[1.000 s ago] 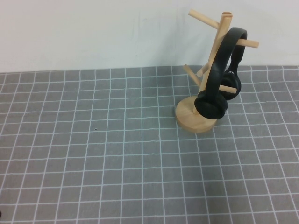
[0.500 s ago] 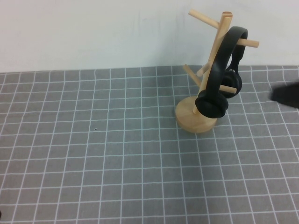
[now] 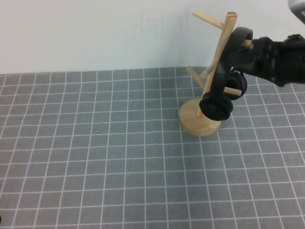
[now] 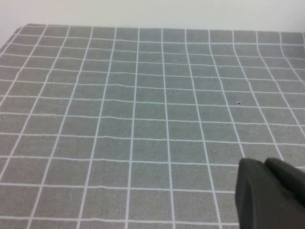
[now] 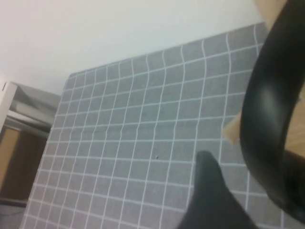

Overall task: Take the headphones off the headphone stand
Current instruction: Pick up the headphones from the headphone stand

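Black against the white wall, the right claw (image 3: 244,47) reaches in from the right edge of the high view at the height of the upper headband of the headphones (image 3: 220,90), right where the band hangs over a peg of the headphone stand (image 3: 202,121). The claw's dark body blends with the band there, so how wide its jaws stand and whether they touch or grip the band cannot be told; the right wrist view shows one dark finger (image 5: 209,191) just beside the broad curved band (image 5: 267,124), with a gap of grey bench showing between them. The headphones are matte black, with a broad arched band sloping down along the slanted pole to two round padded cups; the nearer cup hangs low over the round wooden base and the farther one sits higher behind the pole. The stand is pale wood, with angled pegs branching off the pole, and it stands on the grey white-gridded cloth of the bench (image 3: 95,167) toward the far right. The left claw (image 4: 267,195) appears only in its own wrist view as a dark shape above bare cloth, its opening impossible to judge.
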{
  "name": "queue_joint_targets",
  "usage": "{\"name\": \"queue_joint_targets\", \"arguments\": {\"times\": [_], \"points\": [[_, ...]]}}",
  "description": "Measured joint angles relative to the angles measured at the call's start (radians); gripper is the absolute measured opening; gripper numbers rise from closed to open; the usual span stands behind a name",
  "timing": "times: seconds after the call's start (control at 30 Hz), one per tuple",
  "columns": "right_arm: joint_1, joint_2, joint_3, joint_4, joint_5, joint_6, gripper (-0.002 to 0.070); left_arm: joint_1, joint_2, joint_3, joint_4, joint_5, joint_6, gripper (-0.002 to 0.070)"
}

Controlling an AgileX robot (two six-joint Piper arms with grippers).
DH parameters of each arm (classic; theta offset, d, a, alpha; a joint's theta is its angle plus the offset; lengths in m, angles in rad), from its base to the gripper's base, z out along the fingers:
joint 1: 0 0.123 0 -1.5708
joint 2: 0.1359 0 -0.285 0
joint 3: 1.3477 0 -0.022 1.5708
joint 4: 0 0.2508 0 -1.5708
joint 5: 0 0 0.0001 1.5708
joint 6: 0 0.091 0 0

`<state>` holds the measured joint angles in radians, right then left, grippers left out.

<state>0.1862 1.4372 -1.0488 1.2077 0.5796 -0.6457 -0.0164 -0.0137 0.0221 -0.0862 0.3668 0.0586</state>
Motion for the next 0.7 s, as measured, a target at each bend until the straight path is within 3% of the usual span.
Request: {"name": "queue_joint_targets", "arguments": {"times": [0.43,0.7], "points": [[0.0,0.18,-0.121,0.065,0.002,-0.01,0.0359,0.0,0.0,0.0,0.0,0.0,0.0,-0.0004],[0.0,0.246,-0.15,0.247,0.026,-0.138,0.0358,0.0,0.0,0.0,0.0,0.0,0.0,-0.0004]]}}
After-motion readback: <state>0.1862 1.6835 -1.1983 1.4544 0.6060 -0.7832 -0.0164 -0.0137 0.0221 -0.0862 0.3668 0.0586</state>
